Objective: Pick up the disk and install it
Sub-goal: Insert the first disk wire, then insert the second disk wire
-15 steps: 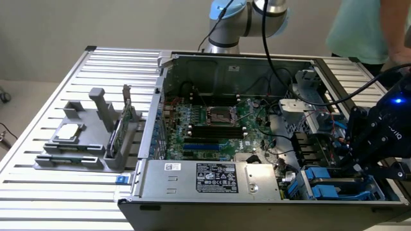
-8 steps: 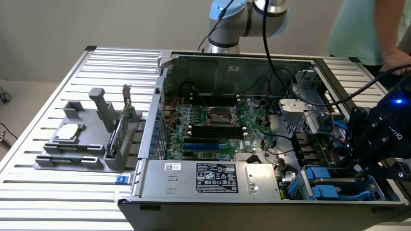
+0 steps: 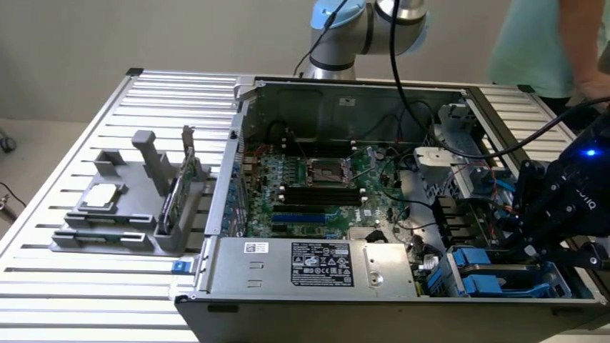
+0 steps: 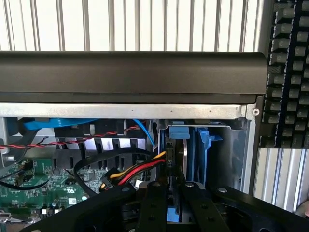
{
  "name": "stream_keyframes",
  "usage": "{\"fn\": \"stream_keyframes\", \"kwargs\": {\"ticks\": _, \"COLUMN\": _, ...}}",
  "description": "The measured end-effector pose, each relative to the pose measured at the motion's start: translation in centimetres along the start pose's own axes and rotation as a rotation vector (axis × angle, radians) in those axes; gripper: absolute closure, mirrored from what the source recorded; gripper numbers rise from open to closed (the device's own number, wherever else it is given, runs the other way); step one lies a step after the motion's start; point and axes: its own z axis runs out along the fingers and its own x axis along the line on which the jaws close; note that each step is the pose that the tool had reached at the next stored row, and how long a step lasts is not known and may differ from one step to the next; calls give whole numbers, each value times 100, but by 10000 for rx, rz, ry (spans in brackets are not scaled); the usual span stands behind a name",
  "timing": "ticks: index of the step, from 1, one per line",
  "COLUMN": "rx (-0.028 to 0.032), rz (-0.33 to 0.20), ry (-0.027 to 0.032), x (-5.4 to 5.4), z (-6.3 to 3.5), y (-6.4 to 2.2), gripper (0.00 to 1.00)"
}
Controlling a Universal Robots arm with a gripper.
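computer case: 1 | rack: 1 | keyboard: 1 | person: 1

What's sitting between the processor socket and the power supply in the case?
In the exterior view, black memory slots and blue expansion slots on the motherboard lie between them.

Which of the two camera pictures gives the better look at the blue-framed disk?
The wrist view: the disk stands edge-on in its bay just ahead of the gripper. The exterior view gives blue brackets at the case's corner, beside the gripper.
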Motion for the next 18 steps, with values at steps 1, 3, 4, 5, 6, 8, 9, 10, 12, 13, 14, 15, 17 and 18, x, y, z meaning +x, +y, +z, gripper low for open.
{"fn": "stream_keyframes", "kwargs": {"ticks": 1, "rx": 0, "rz": 0, "ry": 0, "x": 0, "z": 1, "y": 0, "gripper": 83}}
{"fn": "stream_keyframes", "kwargs": {"ticks": 3, "rx": 0, "rz": 0, "ry": 1, "x": 0, "z": 2, "y": 0, "gripper": 83}}
{"fn": "stream_keyframes", "kwargs": {"ticks": 4, "rx": 0, "rz": 0, "ry": 2, "x": -1, "z": 3, "y": 0, "gripper": 83}}
{"fn": "stream_keyframes", "kwargs": {"ticks": 5, "rx": 0, "rz": 0, "ry": 2, "x": -1, "z": 3, "y": 0, "gripper": 83}}
{"fn": "stream_keyframes", "kwargs": {"ticks": 6, "rx": 0, "rz": 0, "ry": 2, "x": -1, "z": 3, "y": 0, "gripper": 83}}
{"fn": "stream_keyframes", "kwargs": {"ticks": 8, "rx": 0, "rz": 0, "ry": 1, "x": -1, "z": 2, "y": 0, "gripper": 83}}
{"fn": "stream_keyframes", "kwargs": {"ticks": 9, "rx": 0, "rz": 0, "ry": 2, "x": -1, "z": 3, "y": 0, "gripper": 83}}
{"fn": "stream_keyframes", "kwargs": {"ticks": 10, "rx": 0, "rz": 0, "ry": 1, "x": -1, "z": 2, "y": 0, "gripper": 83}}
{"fn": "stream_keyframes", "kwargs": {"ticks": 12, "rx": -5, "rz": -2, "ry": 6, "x": -2, "z": -11, "y": 1, "gripper": 82}}
{"fn": "stream_keyframes", "kwargs": {"ticks": 13, "rx": -1, "rz": -1, "ry": 3, "x": -2, "z": -36, "y": -2, "gripper": 82}}
{"fn": "stream_keyframes", "kwargs": {"ticks": 14, "rx": 0, "rz": -2, "ry": 0, "x": -1, "z": -69, "y": -4, "gripper": 75}}
{"fn": "stream_keyframes", "kwargs": {"ticks": 15, "rx": 0, "rz": -1, "ry": 3, "x": -1, "z": -110, "y": -8, "gripper": 75}}
{"fn": "stream_keyframes", "kwargs": {"ticks": 17, "rx": 0, "rz": 0, "ry": -1, "x": -2, "z": -202, "y": -16, "gripper": 75}}
{"fn": "stream_keyframes", "kwargs": {"ticks": 18, "rx": 1, "rz": 0, "ry": 1, "x": -1, "z": -247, "y": -20, "gripper": 75}}
